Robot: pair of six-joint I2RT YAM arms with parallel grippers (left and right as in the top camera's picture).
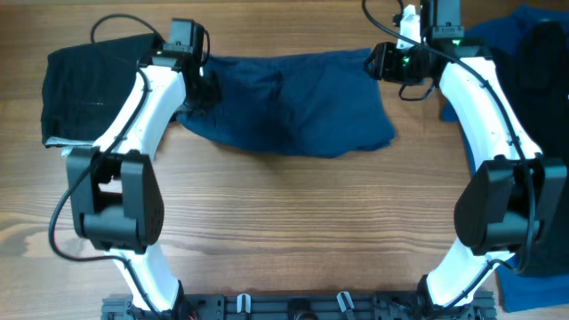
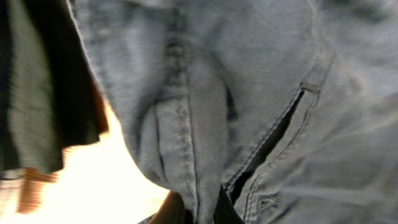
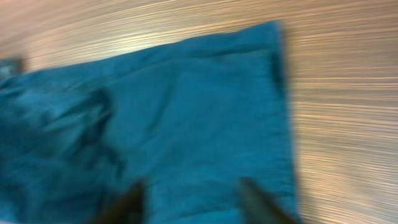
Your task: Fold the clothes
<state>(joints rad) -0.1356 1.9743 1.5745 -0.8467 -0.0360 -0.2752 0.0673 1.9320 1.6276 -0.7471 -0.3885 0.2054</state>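
The dark navy shorts [image 1: 293,102] lie spread across the far middle of the table. My left gripper [image 1: 201,87] is at their left edge. In the left wrist view it [image 2: 199,213] is shut on a bunched fold of the shorts' seamed cloth [image 2: 249,93]. At the shorts' upper right corner is my right gripper [image 1: 382,62]. Its wrist view is blurred and shows the gripper [image 3: 194,204] open, with the fingers [image 3: 127,205] spread well above the blue fabric [image 3: 174,106] near its edge.
A black garment [image 1: 89,89] lies at the far left beside the left arm. Blue and black clothes [image 1: 529,53] are piled at the far right, and a brighter blue piece [image 1: 533,286] lies at the near right corner. Bare wood table [image 1: 293,222] fills the front.
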